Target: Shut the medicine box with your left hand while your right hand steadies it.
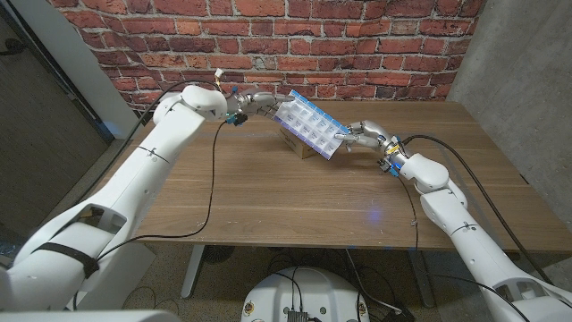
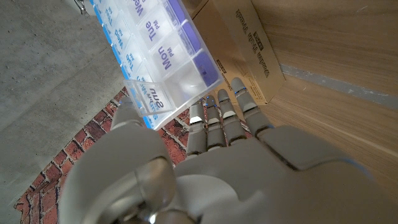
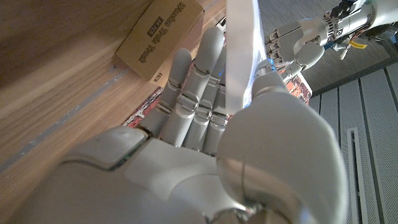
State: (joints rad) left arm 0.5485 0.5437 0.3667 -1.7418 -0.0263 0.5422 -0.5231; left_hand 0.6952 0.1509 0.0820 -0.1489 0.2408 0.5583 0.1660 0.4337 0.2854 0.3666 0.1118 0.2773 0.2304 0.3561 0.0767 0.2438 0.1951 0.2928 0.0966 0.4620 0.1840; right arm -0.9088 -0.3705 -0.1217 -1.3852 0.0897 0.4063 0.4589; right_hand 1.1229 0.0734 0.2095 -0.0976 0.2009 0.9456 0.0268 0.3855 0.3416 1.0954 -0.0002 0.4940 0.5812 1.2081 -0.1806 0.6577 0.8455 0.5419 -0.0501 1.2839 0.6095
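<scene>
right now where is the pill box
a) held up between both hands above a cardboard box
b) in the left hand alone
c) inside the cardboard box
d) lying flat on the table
a: the pill box is tilted up off the table, with the left hand at one end and the right hand at the other, over the cardboard box.

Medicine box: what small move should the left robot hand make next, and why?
Probably press the raised Sun lid down with the left robot hand. That flap stands open on the medicine box, the fingers sit right by it, and the right robot hand holds the box's other end.
</scene>
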